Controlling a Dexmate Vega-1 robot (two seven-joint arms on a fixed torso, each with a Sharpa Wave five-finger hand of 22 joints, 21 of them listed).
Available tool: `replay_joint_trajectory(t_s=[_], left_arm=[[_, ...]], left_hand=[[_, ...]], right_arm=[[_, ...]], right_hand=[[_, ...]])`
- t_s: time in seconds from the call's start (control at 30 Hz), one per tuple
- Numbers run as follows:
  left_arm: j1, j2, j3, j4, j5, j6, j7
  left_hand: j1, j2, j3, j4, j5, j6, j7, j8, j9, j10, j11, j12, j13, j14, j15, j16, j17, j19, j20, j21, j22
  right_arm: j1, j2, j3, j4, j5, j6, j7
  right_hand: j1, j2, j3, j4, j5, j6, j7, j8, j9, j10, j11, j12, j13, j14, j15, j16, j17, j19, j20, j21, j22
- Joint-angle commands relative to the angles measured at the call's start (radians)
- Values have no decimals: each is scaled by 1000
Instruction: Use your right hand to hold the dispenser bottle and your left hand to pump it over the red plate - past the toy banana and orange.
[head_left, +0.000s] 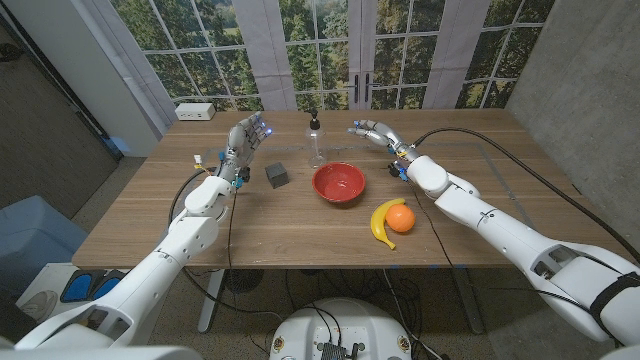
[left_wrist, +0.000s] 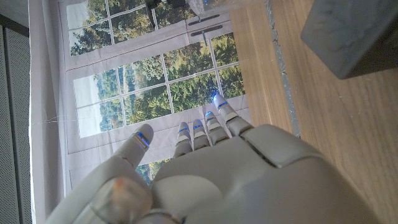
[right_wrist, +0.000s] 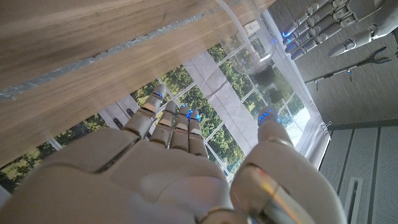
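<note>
Clear plastic dispenser bottle (head_left: 316, 139) with black pump top stands upright at the table's far middle, just behind the glossy red bowl-like plate (head_left: 339, 184). Left hand (head_left: 245, 136) raised left of the bottle, fingers apart, holding nothing. Right hand (head_left: 371, 132) right of it, fingers spread, empty. Yellow toy banana (head_left: 381, 222) touches orange toy orange (head_left: 401, 218), near right. Dark grey cube (head_left: 277, 176) left of plate.
</note>
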Motion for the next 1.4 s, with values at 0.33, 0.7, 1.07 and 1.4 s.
replay_joint_trajectory(t_s=[0.33, 0.7, 1.07, 1.4], left_arm=[[22, 10, -9, -26, 0, -4, 10], [32, 15, -14, -38, 0, -5, 16], [40, 16, -17, -42, -1, -8, 19], [50, 18, -23, -50, -2, -12, 27]], left_hand=[[-12, 55, 7, -4, -3, 10, 4, 6, 6, 8, 3, 0, 1, 10, -21, -4, 3, 8, 0, -10, 2], [-13, 55, 8, -4, -3, 11, 6, 6, 6, 9, 2, 0, 1, 10, -21, -4, 3, 9, 0, -14, 2], [-15, 56, 9, -5, -3, 12, 5, 6, 6, 10, 3, 0, 1, 12, -21, -4, 3, 11, 0, -17, 3], [-16, 56, 10, -4, -3, 12, 5, 6, 6, 11, 3, 0, 1, 12, -21, -4, 3, 12, 1, -21, 3]], right_arm=[[37, 40, -31, 55, -42, 20, -17], [64, 64, -52, 97, -57, 42, -17], [80, 80, -66, 126, -64, 61, -13], [100, 100, -79, 162, -72, 82, -15]], right_hand=[[15, -8, 3, -7, -3, -8, -3, 2, 3, -5, -5, 4, 2, 5, -3, 3, 0, 6, 4, -1, 0], [33, -14, 4, -10, -5, -15, -3, 3, 4, -12, -9, 3, 1, 1, -9, 2, -3, 7, 1, -2, 0], [46, -21, 3, -9, -7, -16, -5, 5, 4, -12, -11, 4, 0, 0, -5, 3, -5, 9, 8, -2, 0], [51, -24, 2, -6, -8, -15, -6, 6, 5, -14, -12, 4, 0, -2, -4, 3, -6, 8, 6, -3, 1]])
